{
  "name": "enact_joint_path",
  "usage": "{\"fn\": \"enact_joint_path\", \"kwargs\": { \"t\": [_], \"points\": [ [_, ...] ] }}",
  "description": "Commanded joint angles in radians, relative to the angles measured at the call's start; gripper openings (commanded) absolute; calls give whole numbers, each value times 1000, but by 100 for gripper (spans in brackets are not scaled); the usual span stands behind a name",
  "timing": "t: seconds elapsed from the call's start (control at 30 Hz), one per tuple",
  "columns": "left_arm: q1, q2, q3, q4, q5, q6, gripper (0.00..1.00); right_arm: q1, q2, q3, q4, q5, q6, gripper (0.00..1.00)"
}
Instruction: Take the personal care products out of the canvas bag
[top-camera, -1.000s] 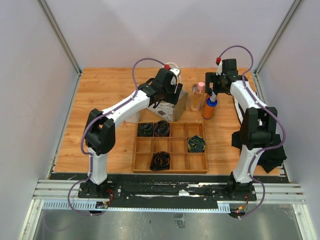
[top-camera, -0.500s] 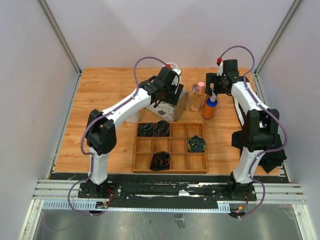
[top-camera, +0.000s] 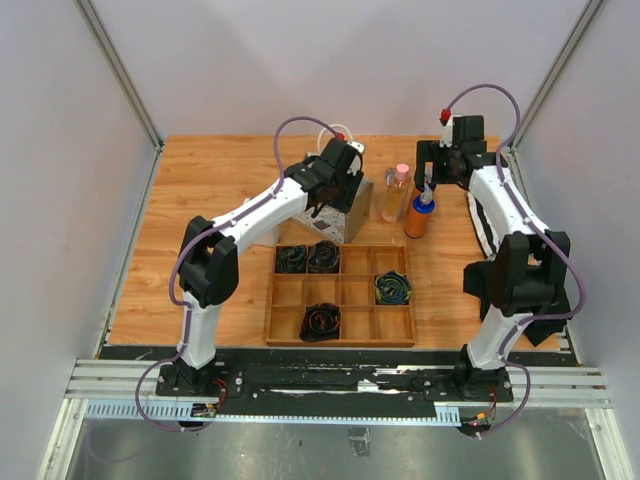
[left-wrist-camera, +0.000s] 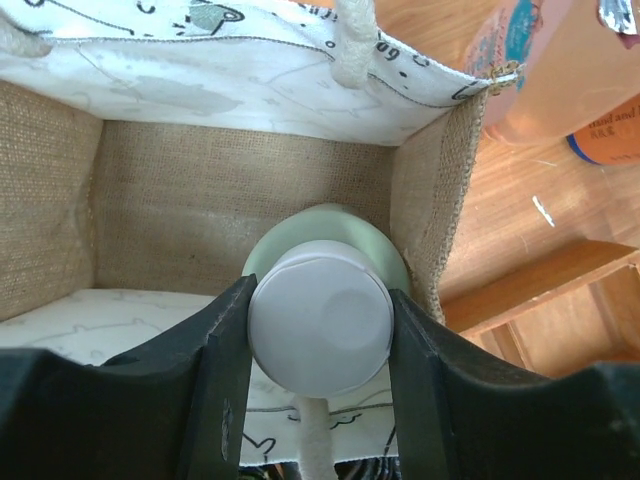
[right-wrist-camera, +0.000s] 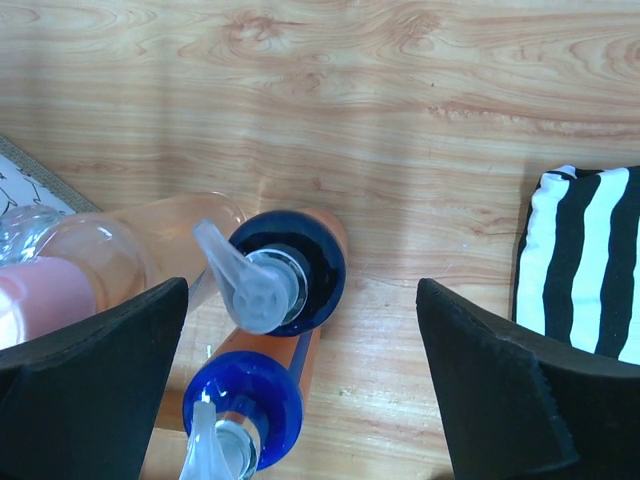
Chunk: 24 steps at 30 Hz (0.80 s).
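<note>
**Top view:** The left arm reaches down into the canvas bag at the back of the table, set slightly further over it than a second ago. Just right of the bag stand a pinkish bottle and the orange bottles, already out on the wood. The right gripper hangs above them, its arm drawn back a little. A wooden tray holding coiled cables sits nearer the arm bases.

**Left wrist view:** The left gripper has narrowed from a wider spread. Its fingers now press on both sides of the round cap of a pale-capped bottle, which stands upright in a corner of the bag against the burlap lining. The hold looks made, but the fingers will soon open again. The rope handle on the bag's rim could snag the gripper on its way up.

**Right wrist view:** The right gripper's jaws stand wide and empty over the two orange bottles with blue pump tops, with the pinkish bottle beside them. A striped cloth lies off to one side. With one bottle left in the bag, the job appears to be near its end but not finished.
</note>
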Motion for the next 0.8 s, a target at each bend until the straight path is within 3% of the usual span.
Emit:
{"fn": "enact_joint_path", "kwargs": {
  "t": [0.0, 0.33, 0.77],
  "points": [
    [-3, -48, 24, 13, -104, 25, 8, -8, -73, -25, -6, 5, 9, 97],
    [-5, -162, 123, 5, -295, 70, 1, 14, -200, -40, -21, -6, -13, 97],
    [-3, -328, 205, 102, -601, 150, 0, 274, -272, 25, -28, 22, -109, 96]
  ]
}}
